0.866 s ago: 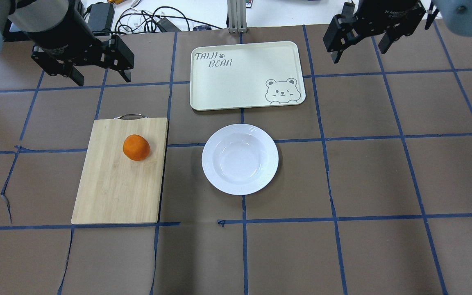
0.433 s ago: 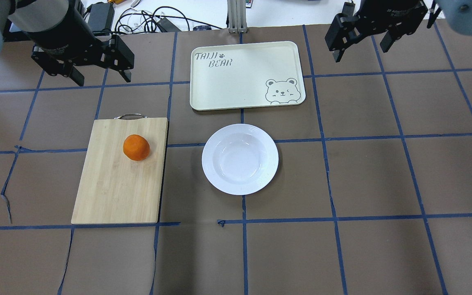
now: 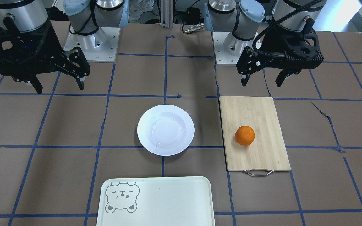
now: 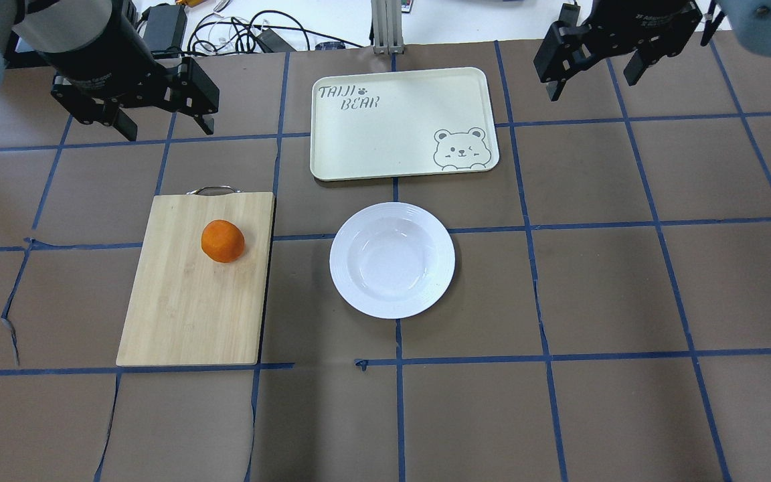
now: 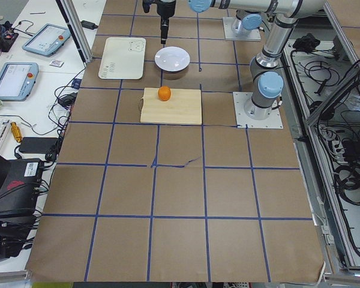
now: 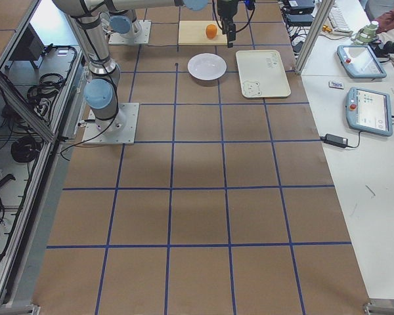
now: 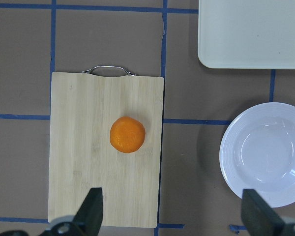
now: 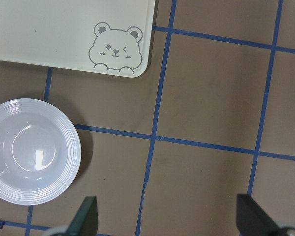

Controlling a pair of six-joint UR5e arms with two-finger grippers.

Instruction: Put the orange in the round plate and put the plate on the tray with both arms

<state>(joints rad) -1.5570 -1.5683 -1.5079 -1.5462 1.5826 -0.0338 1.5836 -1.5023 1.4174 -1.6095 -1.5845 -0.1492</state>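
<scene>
The orange (image 4: 223, 241) rests on a bamboo cutting board (image 4: 185, 308), left of the round plate (image 4: 349, 231). That white plate has nothing in it and sits on the table just in front of the cream tray (image 4: 385, 134), whose bear face is at its right corner. My left gripper (image 4: 168, 128) hangs open high above the board; its wrist view looks down on the orange (image 7: 127, 134). My right gripper (image 4: 591, 86) is open too, high at the tray's right, holding nothing. From its wrist view I see the plate (image 8: 5, 147) and tray (image 8: 54, 29).
Cables and a metal post (image 4: 385, 27) lie beyond the table's far edge. Blue tape lines grid the brown table cover, which has torn seams at the left (image 4: 11, 321). Both arm bases (image 3: 93, 40) stand at the robot's side.
My right gripper has drifted slightly up and to the right in the overhead view, farther from the tray. The left gripper, orange, plate and tray have not moved.
</scene>
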